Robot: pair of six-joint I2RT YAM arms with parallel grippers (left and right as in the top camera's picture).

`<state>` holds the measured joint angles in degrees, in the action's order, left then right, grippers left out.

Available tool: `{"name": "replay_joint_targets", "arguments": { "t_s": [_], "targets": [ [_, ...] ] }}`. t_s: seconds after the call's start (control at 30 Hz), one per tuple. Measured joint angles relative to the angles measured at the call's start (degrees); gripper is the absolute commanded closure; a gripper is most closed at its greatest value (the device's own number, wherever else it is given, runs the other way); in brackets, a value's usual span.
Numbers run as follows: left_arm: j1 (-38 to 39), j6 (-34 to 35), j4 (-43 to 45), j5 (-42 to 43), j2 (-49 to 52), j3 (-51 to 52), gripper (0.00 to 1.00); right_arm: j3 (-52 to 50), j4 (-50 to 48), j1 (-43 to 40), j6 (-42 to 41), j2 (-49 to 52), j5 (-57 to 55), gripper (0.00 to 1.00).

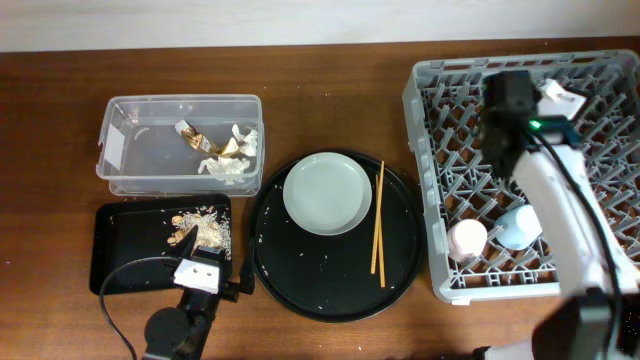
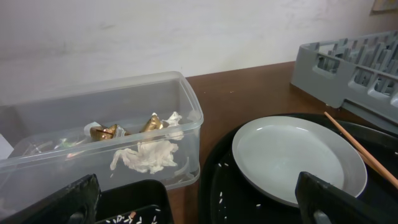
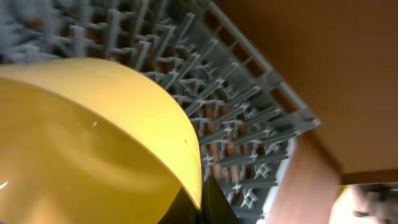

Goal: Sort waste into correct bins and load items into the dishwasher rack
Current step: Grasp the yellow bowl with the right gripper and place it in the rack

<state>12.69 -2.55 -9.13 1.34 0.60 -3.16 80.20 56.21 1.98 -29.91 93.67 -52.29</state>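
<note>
**Right side.** The dishwasher rack (image 1: 420,170) fills the right end of the desk (image 1: 330,90), reaching from its far edge almost to its near edge. The right arm reaches over the rack. In its wrist view the right gripper (image 3: 200,208) is pinching the rim of the yellow bowl (image 3: 81,143), which hangs above the rack's lattice of pegs. From overhead the arm hides the bowl. In the rack's near left part stand a pink cup (image 1: 467,240) and, just beside it, a light-blue cup (image 1: 519,228).

**Centre.** A large round black tray (image 1: 300,290) lies just left of the rack. On it rests the grey-green plate (image 1: 327,193), towards the far side. The wooden chopsticks (image 1: 378,225) lie side by side along the plate's right flank, between the plate and the rack. Pale specks are scattered over the tray's floor.

**Left side.** The clear plastic tub (image 1: 180,98) sits towards the far left corner. It holds crumpled white tissue (image 1: 228,167) and brown-gold shiny wrappers (image 1: 190,132). Nearer the near edge lies the shallow black tray (image 1: 125,250), with food scraps (image 1: 205,232) gathered in its right half.

**Left arm.** The left gripper (image 2: 196,193) is spread wide and holds nothing. It hovers at the near right corner of the shallow tray, facing the tub and the plate. We see nothing between its fingers and the plate.
</note>
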Motion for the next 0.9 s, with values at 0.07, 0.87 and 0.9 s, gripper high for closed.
{"name": "replay_joint_targets", "arguments": {
  "t_s": [0.07,0.87,0.9],
  "targets": [
    [0.0,0.0,0.0,0.0,0.0,0.0,0.01,0.0,-1.0,0.3,0.0,4.2,-5.0,0.96],
    [0.0,0.0,0.0,0.0,0.0,0.0,0.01,0.0,-10.9,10.4,22.1,15.4,-13.3,0.25],
    [0.0,0.0,0.0,0.0,0.0,0.0,0.01,0.2,-8.6,11.2,22.1,15.4,-9.5,0.3]
  ]
}}
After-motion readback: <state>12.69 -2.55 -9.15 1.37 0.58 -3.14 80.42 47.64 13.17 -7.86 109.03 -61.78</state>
